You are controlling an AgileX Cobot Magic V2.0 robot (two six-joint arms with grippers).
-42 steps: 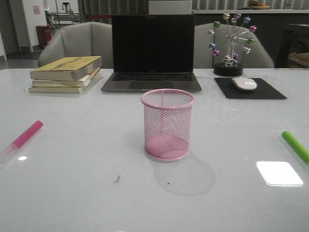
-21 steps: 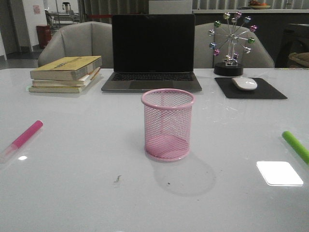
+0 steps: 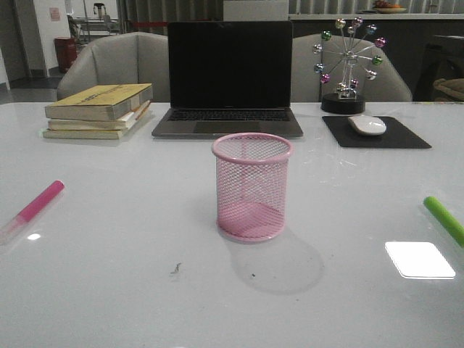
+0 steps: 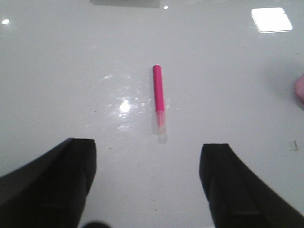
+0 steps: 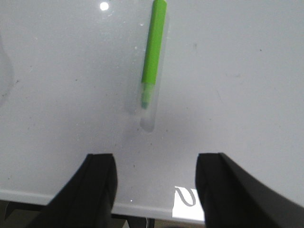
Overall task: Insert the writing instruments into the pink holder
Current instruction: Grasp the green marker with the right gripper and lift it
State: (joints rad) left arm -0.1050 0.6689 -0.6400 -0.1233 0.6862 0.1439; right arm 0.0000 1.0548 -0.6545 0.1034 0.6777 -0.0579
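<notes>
Pink holder (image 3: 252, 186), pink marker (image 3: 32, 208), green marker (image 3: 444, 219) unmoved since earlier.

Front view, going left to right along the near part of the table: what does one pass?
Pink marker → pink holder → bright window reflection → green marker.

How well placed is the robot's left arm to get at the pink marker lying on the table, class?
Probably well placed. In the left wrist view the left gripper is open, with the pink marker lying flat on bare table ahead of its fingers, nothing between them. The pink holder stands well off to the side.
</notes>
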